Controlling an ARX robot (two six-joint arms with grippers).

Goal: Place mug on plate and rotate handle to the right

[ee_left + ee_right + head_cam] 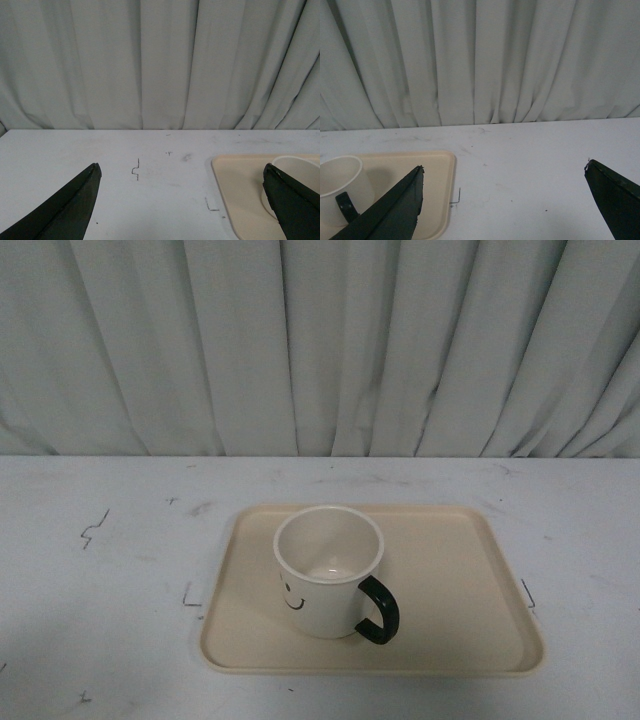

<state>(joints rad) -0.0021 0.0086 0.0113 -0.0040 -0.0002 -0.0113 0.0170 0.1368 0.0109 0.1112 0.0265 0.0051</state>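
1. The mug (327,570) is seen upright on the plate (450,580), a little left of the plate's middle and toward its near edge in the front view.
2. The handle (380,608) is turned to the right and slightly toward the camera. Part of the black smiley face (291,597) is seen on the near side of the mug.
3. The mug's inside is seen to be empty and pale.
4. The plate lies flat on the white desk (100,590). Small dark marks (94,528) are scattered over the desk around it.
5. The left claw (181,169) is spread wide with nothing between its fingers. It is held over bare desk to the left of the plate. One fingertip (280,187) overlaps the mug in the left wrist view; whether it touches cannot be told.
6. The right claw (504,167) is likewise released and gripping nothing. It is held over bare desk to the right of the plate.
7. Neither arm is caught in the front view.
8. A pleated pale curtain (320,340) is hung behind the desk's far edge.
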